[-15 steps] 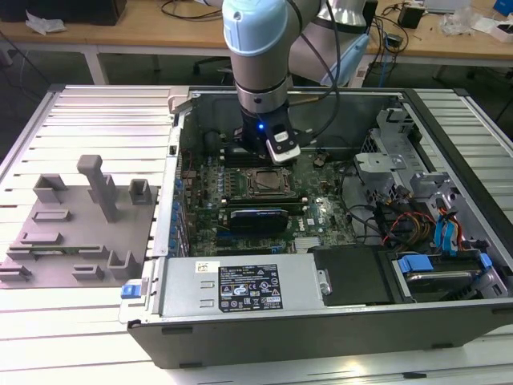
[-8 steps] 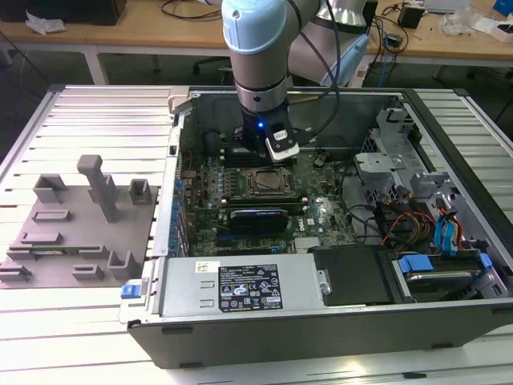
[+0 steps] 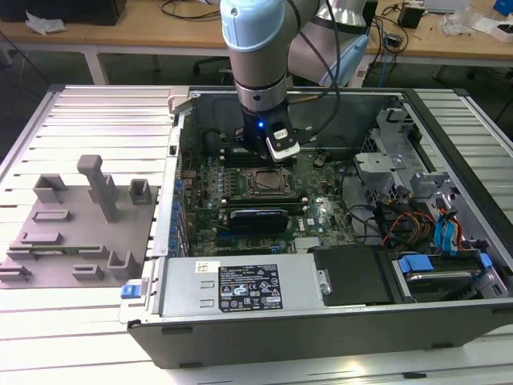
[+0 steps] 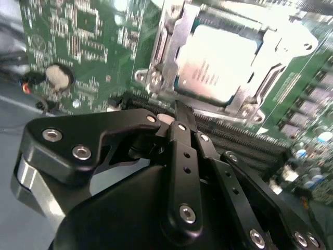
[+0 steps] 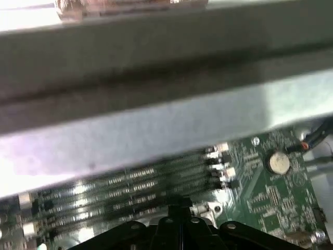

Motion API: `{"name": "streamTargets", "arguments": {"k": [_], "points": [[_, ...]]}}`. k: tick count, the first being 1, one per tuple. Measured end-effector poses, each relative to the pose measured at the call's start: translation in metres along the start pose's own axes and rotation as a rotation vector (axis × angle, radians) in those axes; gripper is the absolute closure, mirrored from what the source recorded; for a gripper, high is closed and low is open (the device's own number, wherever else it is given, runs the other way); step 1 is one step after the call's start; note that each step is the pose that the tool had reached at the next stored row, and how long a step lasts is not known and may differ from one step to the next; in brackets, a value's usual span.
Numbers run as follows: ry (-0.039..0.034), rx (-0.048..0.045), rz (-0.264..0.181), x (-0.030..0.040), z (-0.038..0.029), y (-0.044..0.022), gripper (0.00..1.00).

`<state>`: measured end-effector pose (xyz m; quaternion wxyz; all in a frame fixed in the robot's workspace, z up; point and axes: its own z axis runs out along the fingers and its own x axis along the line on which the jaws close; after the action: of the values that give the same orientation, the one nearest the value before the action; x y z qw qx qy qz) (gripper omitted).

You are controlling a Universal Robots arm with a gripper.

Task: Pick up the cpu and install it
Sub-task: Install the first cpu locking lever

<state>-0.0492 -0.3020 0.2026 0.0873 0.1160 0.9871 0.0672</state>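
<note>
We found the cpu [image 4: 221, 57] lying flat inside the socket frame [image 4: 166, 67] on the green motherboard [image 4: 99, 41], its silvery top plate facing up; faint print crossed that plate, but we could not make it out. The gripper [image 4: 178, 109] hung just beside the socket, apart from the chip, and its two black fingers [image 4: 182, 135] met at the tips with nothing between them. In the exterior view the arm [image 3: 255, 56] stood over the open computer case [image 3: 321, 321], and the gripper showed below its wrist. Two labels sat on the power supply [image 3: 240, 285], one small and white [image 3: 207, 267], one larger and black [image 3: 248, 287]; their print was beyond our reading. We counted one coin battery [image 5: 278, 162] and what looked like four memory slots [image 5: 130, 187] in the first wrist view, where a grey case wall [image 5: 156, 120] covered much of the board. On the exterior view's left lay one set of grey fixture blocks [image 3: 80, 224].
</note>
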Motion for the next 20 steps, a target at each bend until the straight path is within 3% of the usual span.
{"name": "streamTargets", "arguments": {"k": [1,3,11,14,15,18,20], "points": [[-0.0025,0.0108,-0.002,-0.0006,-0.0061,0.0025,0.89],[-0.0032,0.0134,-0.003,0.0019,-0.0072,0.0118,0.89],[-0.0044,0.0129,-0.003,0.0043,-0.0069,0.0128,0.89],[-0.0194,0.0095,-0.004,0.0046,-0.0052,0.0124,0.89],[-0.0329,0.0060,-0.006,0.0049,-0.0037,0.0122,0.89],[-0.0490,0.0020,-0.008,0.0072,-0.0014,0.0113,0.89],[-0.0652,-0.0022,-0.010,0.0122,-0.0002,0.0100,0.89]]}}
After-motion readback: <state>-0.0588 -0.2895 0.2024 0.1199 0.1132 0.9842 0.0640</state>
